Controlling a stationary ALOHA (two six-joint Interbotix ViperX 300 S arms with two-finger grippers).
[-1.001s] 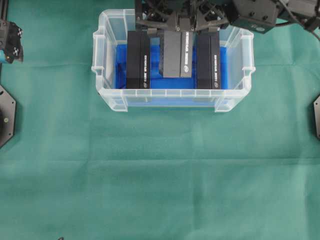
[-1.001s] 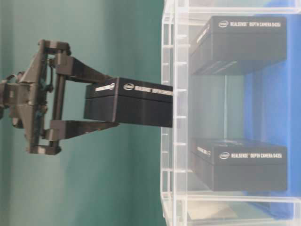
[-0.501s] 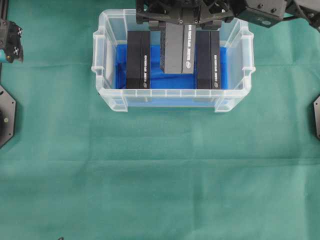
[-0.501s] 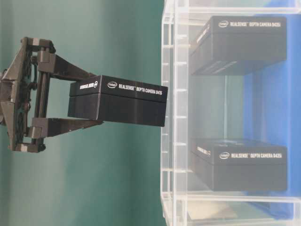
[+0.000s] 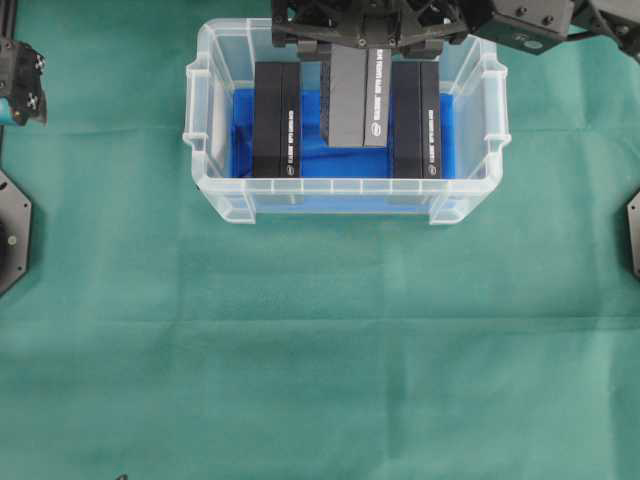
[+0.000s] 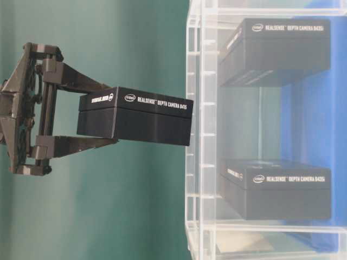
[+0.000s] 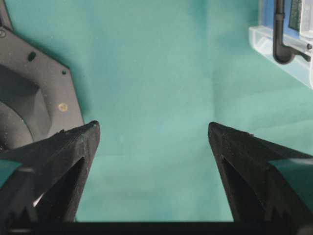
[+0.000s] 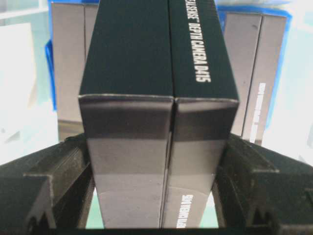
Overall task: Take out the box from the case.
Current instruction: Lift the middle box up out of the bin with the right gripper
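Observation:
The case (image 5: 345,195) is a clear bin with a blue lining (image 5: 340,162), at the back middle of the green cloth. My right gripper (image 5: 360,52) is shut on a black box (image 5: 355,100) and holds it by one end, raised above the case. In the table-level view the box (image 6: 135,116) sits just clear of the case's rim (image 6: 195,179), inside the gripper (image 6: 116,115). The right wrist view shows the box (image 8: 156,73) filling the gripper (image 8: 156,161). My left gripper (image 7: 152,142) is open and empty at the far left (image 5: 20,85).
Two more black boxes stand in the case, one at the left (image 5: 275,118) and one at the right (image 5: 416,118), either side of the lifted box. Black mount plates sit at the left (image 5: 12,230) and right (image 5: 632,235) table edges.
My right gripper has lifted the black box up out of the case, until its lower end cleared the rim. It barely moved in the last half second. The left arm has not moved.

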